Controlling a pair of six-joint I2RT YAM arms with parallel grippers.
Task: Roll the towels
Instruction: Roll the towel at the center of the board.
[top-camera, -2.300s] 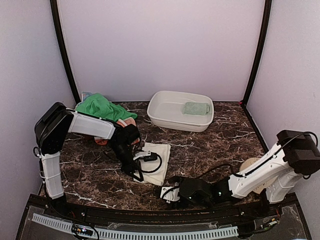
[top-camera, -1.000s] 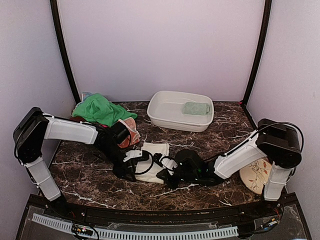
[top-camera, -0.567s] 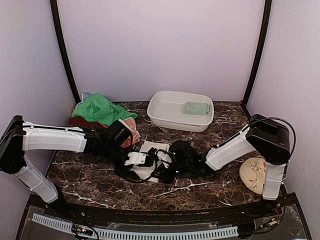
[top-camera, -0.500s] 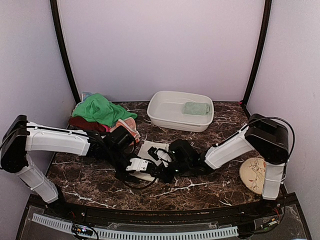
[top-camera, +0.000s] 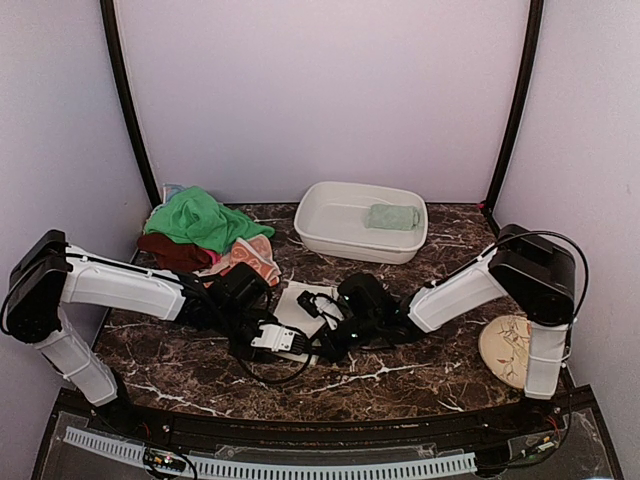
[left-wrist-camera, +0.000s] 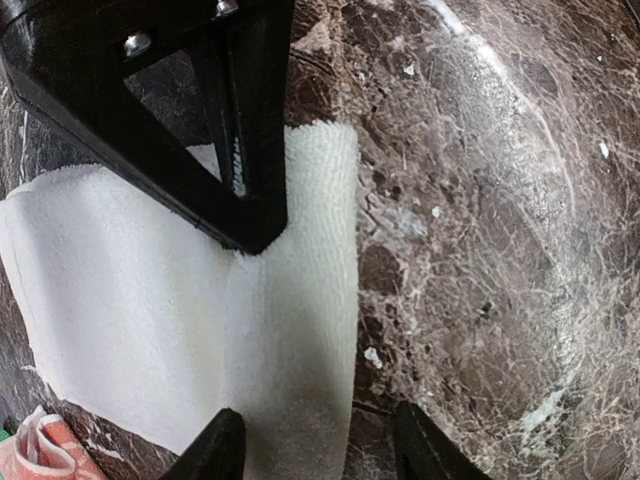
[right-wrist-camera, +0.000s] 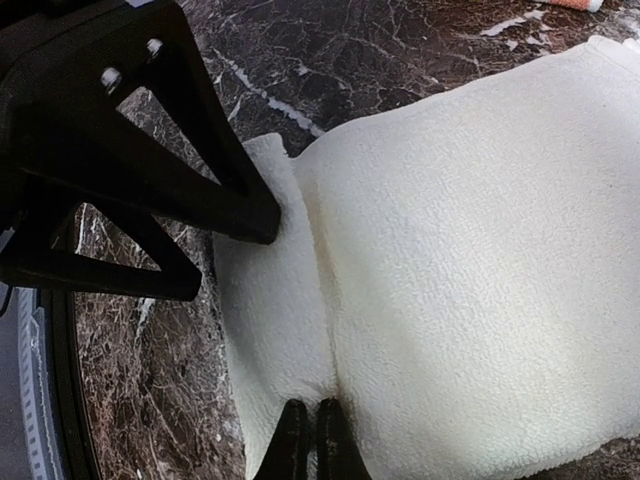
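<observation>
Right now our left gripper (left-wrist-camera: 318, 452) stands half open astride the folded edge of the cream towel (left-wrist-camera: 150, 320) on the table (left-wrist-camera: 480, 200), holding nothing; our right gripper (right-wrist-camera: 308, 437) is shut, tips pressing the crease. With nothing in the left gripper, we risk the fold springing flat, or the close-set grippers colliding.

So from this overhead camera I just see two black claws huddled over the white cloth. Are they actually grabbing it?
Observer: The right gripper is shut, its tips resting on a crease in the cream towel; whether cloth is pinched, I cannot tell.
Operator: And the other claw?
Observer: The left gripper stands open, straddling the towel's edge: one finger over cloth, one over the bare marble table.
Operator: Is it rolled yet?
Observer: Only a narrow strip along one edge looks turned over; the rest lies flat.
</observation>
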